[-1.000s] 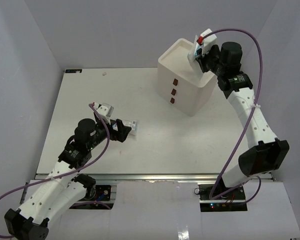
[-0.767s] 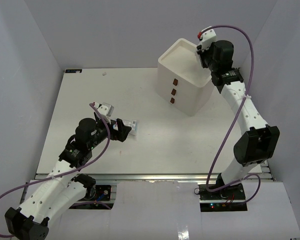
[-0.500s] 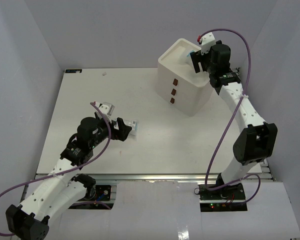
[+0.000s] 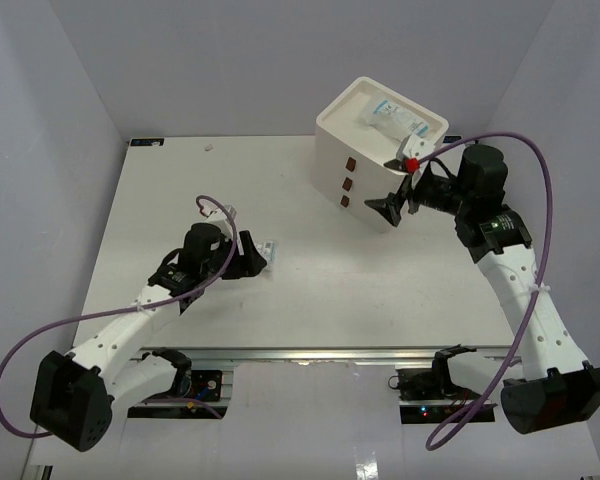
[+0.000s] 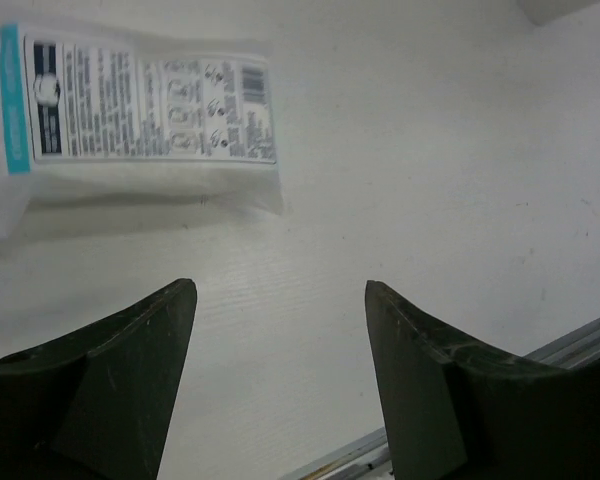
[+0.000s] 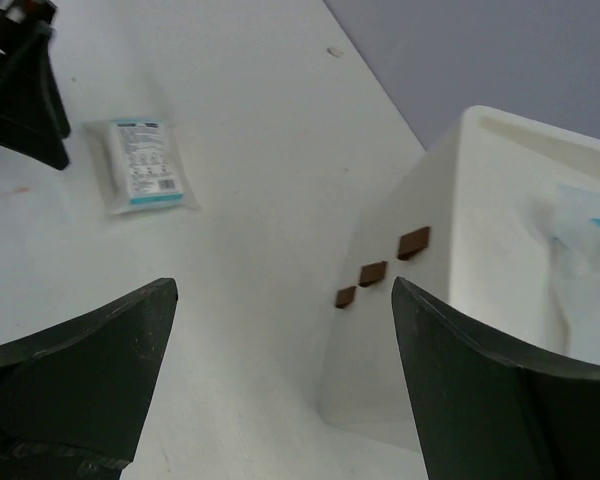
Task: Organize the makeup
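Entry: white packet (image 5: 140, 100) lay flat just ahead of left gripper (image 5: 278, 300), jaws apart, empty. I judged: advance low, straddle its edge, then close; right gripper (image 6: 283, 300) likewise apart, empty.

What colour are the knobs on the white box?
Brown knobs on the white box; clearest from the right wrist view.

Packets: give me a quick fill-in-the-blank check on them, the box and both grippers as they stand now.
The white box has ____ brown knobs on its front.
The right gripper, near the box, holds ____.
The left gripper has its jaws ____, one packet lying just ahead of them.
A second packet lies on ____ of the box.
Missing words: three; nothing; open; top.
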`<control>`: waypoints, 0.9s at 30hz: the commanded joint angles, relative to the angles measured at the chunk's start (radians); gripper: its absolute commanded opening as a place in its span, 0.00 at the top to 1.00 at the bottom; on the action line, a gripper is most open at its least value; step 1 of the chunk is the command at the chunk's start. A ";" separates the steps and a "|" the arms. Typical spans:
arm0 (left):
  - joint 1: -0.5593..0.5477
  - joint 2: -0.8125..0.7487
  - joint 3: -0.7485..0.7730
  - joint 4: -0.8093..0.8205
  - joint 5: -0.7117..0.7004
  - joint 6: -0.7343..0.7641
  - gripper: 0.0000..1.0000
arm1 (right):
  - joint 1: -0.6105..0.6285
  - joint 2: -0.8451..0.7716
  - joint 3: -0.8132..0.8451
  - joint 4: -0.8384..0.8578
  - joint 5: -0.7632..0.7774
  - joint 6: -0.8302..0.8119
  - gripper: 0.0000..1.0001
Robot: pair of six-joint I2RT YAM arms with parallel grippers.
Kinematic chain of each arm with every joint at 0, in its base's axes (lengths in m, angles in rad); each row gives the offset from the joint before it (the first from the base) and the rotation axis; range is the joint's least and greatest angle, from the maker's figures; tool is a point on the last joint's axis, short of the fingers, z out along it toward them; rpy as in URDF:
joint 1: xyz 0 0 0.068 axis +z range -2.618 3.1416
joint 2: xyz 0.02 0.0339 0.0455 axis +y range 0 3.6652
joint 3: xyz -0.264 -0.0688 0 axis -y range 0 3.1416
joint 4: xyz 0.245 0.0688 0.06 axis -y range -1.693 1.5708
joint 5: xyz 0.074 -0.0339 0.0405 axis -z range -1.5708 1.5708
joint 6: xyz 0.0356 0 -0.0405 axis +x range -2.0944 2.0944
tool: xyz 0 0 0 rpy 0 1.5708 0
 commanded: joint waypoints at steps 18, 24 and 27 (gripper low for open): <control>0.082 0.436 0.150 -0.002 -0.248 -0.862 0.25 | -0.026 -0.103 -0.305 0.027 -0.215 -0.027 0.05; 0.093 0.482 0.172 0.003 -0.255 -0.873 0.46 | -0.029 -0.132 -0.312 0.029 -0.209 -0.029 0.05; 0.095 0.473 0.174 0.011 -0.247 -0.855 0.71 | -0.031 -0.143 -0.316 0.027 -0.209 -0.029 0.05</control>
